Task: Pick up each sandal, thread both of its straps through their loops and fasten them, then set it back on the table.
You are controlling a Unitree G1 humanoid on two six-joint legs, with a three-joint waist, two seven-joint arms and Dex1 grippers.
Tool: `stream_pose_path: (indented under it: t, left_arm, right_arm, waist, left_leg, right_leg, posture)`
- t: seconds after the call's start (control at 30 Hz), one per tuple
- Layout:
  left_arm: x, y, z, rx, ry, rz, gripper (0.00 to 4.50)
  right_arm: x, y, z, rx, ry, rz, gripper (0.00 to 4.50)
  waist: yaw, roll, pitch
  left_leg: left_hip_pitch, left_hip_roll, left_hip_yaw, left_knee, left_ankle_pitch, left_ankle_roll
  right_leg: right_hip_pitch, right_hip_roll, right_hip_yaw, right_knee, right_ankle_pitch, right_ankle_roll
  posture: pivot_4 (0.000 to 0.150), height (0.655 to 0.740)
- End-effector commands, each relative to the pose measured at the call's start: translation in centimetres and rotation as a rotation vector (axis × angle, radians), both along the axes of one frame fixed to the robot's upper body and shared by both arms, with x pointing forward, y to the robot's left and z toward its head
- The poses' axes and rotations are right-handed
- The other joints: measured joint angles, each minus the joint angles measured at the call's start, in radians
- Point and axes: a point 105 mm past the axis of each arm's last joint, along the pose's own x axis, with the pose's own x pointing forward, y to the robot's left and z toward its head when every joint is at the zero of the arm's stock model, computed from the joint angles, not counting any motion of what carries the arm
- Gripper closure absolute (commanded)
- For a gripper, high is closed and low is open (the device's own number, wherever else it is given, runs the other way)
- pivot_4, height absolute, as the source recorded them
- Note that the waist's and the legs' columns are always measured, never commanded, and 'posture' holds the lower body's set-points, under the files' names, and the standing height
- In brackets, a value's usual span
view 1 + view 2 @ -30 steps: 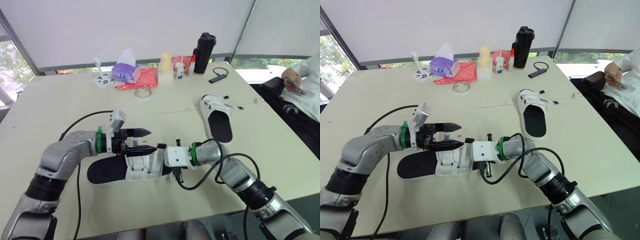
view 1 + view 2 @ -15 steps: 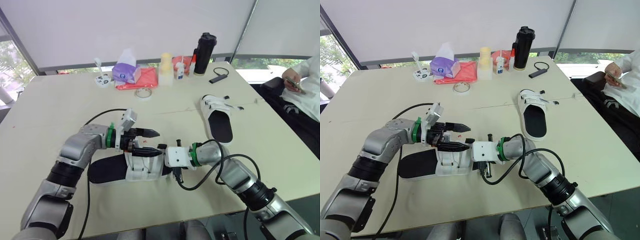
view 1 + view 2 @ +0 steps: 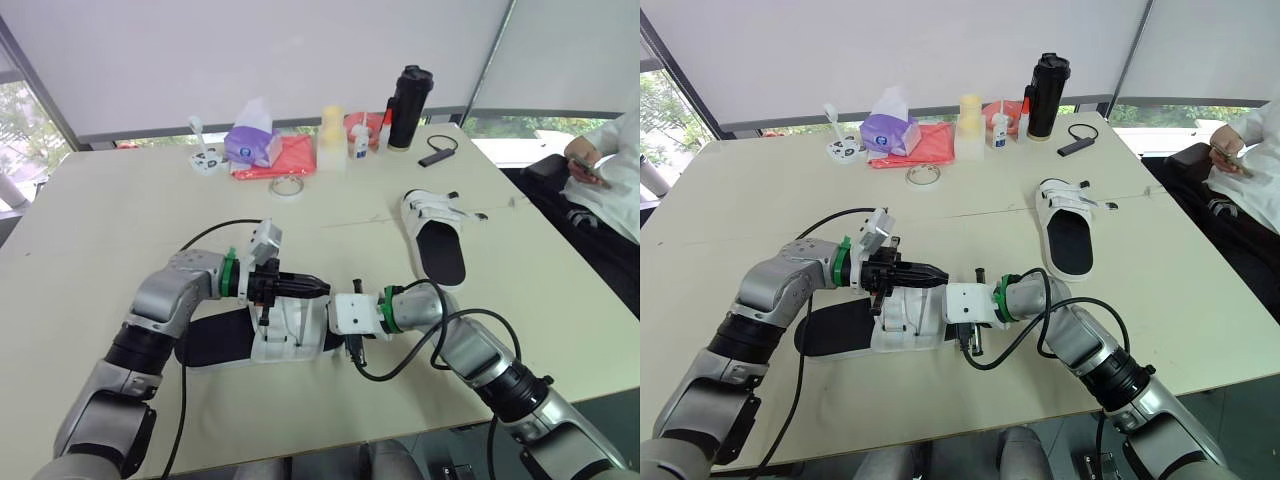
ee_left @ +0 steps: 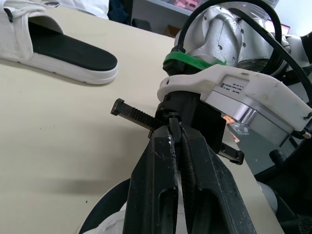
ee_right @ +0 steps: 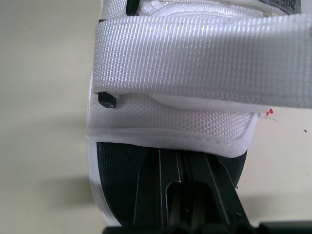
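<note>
Pale table. Bears near sandal and far sandal, well apart. Along far edge: tissue pack, tape ring, black flask.

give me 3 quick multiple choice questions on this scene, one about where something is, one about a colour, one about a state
1. The far sandal lies:
A. in a person's hand
B. on the table, on the robot's right
C. on the floor

2. The tall tumbler at the table's far edge is:
A. white
B. red
C. black

3. The left gripper has its fingers:
A. pressed together
B. spread wide apart
C. wrapped round the tumbler

Answers:
1 B, since the eye views show it flat on the tabletop on the right, with nothing touching it.
2 C, since its body and lid are both dark black.
3 A, since the left wrist view shows the two black fingers meeting with no gap at the tips.
</note>
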Motion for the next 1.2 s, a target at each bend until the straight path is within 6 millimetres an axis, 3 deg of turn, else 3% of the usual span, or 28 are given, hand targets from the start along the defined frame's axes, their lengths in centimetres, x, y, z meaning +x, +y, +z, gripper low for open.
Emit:
stream_pose_path:
  t: [0.03, 0.4, 0.77, 0.9, 1.2]
  left_arm:
    - [0.3, 1.2, 1.6, -0.044, -0.003, 0.063, 4.42]
    - [0.3, 3.0, 2.4, -0.104, 0.046, 0.195, 4.42]
    - [0.9, 4.1, 0.8, -0.081, 0.075, 0.277, 4.42]
    - [2.0, 4.8, -0.5, -0.068, 0.078, 0.35, 4.42]
    - [3.2, 4.0, -1.2, -0.076, 0.075, 0.339, 4.42]
  right_arm:
    - [0.1, -2.1, -3.3, -0.114, 0.085, -0.086, 4.5]
    - [0.0, -2.3, -3.4, -0.132, 0.081, -0.068, 4.5]
    - [0.0, -2.5, -3.4, -0.14, 0.081, -0.063, 4.5]
    - [0.0, -2.5, -3.4, -0.142, 0.082, -0.065, 4.5]
    - [-0.1, -2.4, -3.4, -0.14, 0.083, -0.063, 4.5]
  waist:
    - [0.0, 0.0, 0.0]
    - [0.0, 0.0, 0.0]
    - [0.001, 0.0, 0.0]
    - [0.002, 0.0, 0.0]
    - [0.003, 0.0, 0.0]
  left_leg:
    - [0.0, 0.0, 0.0, 0.0, 0.0, 0.0]
    - [0.0, 0.0, -0.001, 0.0, 0.0, 0.0]
    - [0.0, 0.0, -0.001, 0.0, 0.0, 0.0]
    - [0.0, 0.0, -0.001, 0.0, 0.0, 0.0]
    - [0.0, 0.0, -0.001, 0.001, 0.0, 0.0]
  right_leg:
    - [0.0, 0.0, 0.0, 0.0, 0.0, 0.0]
    - [0.0, 0.0, 0.0, 0.001, 0.0, 0.0]
    - [0.0, 0.0, 0.0, 0.001, 0.0, 0.0]
    - [0.0, 0.0, 0.0, 0.001, 0.0, 0.0]
    - [0.001, 0.001, 0.0, 0.002, 0.0, 0.0]
  posture:
    - [0.15, 0.74]
    - [0.15, 0.74]
    - [0.15, 0.74]
    - [0.15, 0.74]
    - [0.15, 0.74]
